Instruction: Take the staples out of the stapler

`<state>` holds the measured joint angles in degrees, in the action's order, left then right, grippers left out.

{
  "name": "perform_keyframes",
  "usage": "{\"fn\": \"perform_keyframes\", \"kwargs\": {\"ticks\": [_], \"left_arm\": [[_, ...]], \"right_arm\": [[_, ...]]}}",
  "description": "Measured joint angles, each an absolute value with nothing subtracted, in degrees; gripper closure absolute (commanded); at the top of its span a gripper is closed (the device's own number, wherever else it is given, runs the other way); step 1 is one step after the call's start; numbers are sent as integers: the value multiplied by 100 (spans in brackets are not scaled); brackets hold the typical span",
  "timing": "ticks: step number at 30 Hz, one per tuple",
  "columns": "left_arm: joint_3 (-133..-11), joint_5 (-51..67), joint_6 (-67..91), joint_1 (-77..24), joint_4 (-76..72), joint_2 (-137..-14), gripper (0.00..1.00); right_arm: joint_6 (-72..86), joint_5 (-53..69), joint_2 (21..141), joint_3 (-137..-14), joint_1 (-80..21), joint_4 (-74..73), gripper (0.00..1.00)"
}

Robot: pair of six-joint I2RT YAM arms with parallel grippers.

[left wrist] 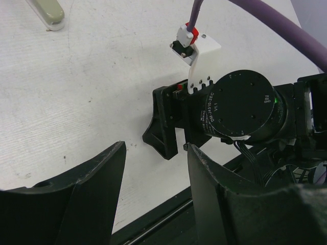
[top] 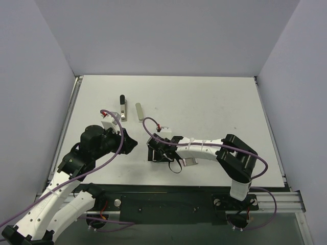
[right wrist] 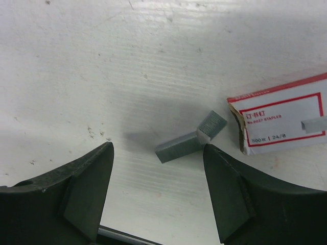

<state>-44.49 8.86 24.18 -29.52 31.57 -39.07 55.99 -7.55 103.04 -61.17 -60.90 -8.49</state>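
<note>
Near the front edge of the table [top: 204,102], the two arms meet at centre. The left gripper [left wrist: 155,148] hangs with its claw spread wide and nothing between the fingers, pointed rightward at its partner's wrist. The right gripper [right wrist: 157,149], claw likewise wide and holding nothing, hovers low over the staples [right wrist: 180,147]. The staples lie loose on the bare tabletop in the near-middle of the table, a short grey strip snapped into two pieces that touch at an angle. In the right wrist view they sit framed between the open fingers, nearer one finger than the other; from overhead the gripper hides them. Just beside them rests a red-and-white box [right wrist: 281,117] of staples, one corner close to the shorter piece. Farther back and left of centre, well apart from both claws, the stapler [top: 123,109] lies flat with its black end pointing to the far wall. A pale slim bar [top: 139,113] lies parallel just to its right; whether that bar is part of the stapler cannot be told. By the look of things the unloading is mostly done, the strip being out of the stapler and on the table. What may be left is small: whether any staples sit inside the stapler cannot be seen from here, and neither claw holds anything to set down.
</note>
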Motion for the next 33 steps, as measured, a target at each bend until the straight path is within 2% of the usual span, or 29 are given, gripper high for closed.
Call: {"fn": "perform_keyframes", "kwargs": {"ticks": [8, 23, 33], "left_arm": [[-4449, 888, 2418, -2952, 3157, -3905, 39], [-4449, 906, 2416, -2952, 3157, -3872, 39], [-4449, 908, 2416, -2952, 3157, -3846, 39]], "right_arm": [[5596, -770, 10641, -6519, -6031, -797, 35], [5865, -1122, 10455, -6222, -6213, -604, 35], [6095, -1406, 10499, -6276, -6320, -816, 45]]}}
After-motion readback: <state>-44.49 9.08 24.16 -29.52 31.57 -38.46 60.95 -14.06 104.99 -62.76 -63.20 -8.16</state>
